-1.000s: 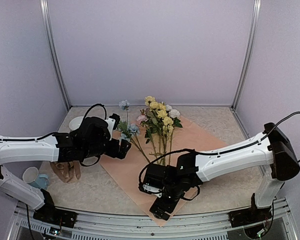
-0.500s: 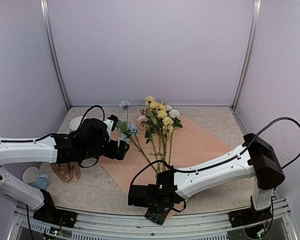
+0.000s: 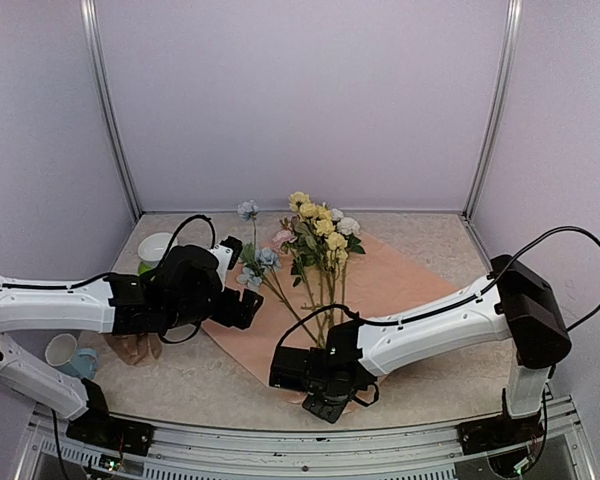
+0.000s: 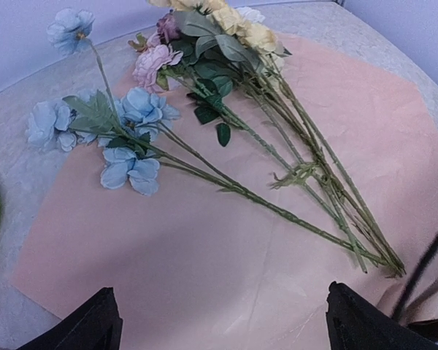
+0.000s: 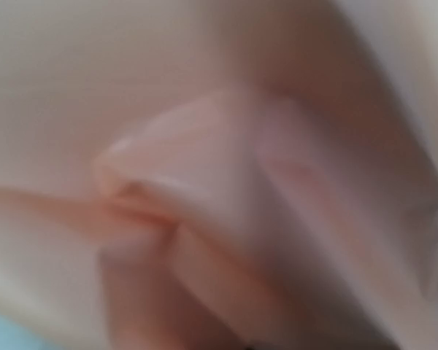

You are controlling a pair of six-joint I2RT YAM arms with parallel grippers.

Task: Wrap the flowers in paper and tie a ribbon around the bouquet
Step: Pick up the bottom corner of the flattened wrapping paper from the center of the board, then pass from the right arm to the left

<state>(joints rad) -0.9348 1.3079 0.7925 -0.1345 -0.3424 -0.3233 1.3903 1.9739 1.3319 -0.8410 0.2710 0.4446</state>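
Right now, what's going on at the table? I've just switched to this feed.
The flowers lie loose on the paper, stems toward the arms, nothing wrapped yet. The right gripper is down at the paper's near corner. Its wrist view is filled with bunched paper, so it looks to be pinching that corner, though the jaws are hidden. The left gripper hovers open over the sheet's left edge, holding nothing.

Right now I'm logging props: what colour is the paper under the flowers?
Peachy beige paper, plain and unpatterned; clearest in the left wrist view.
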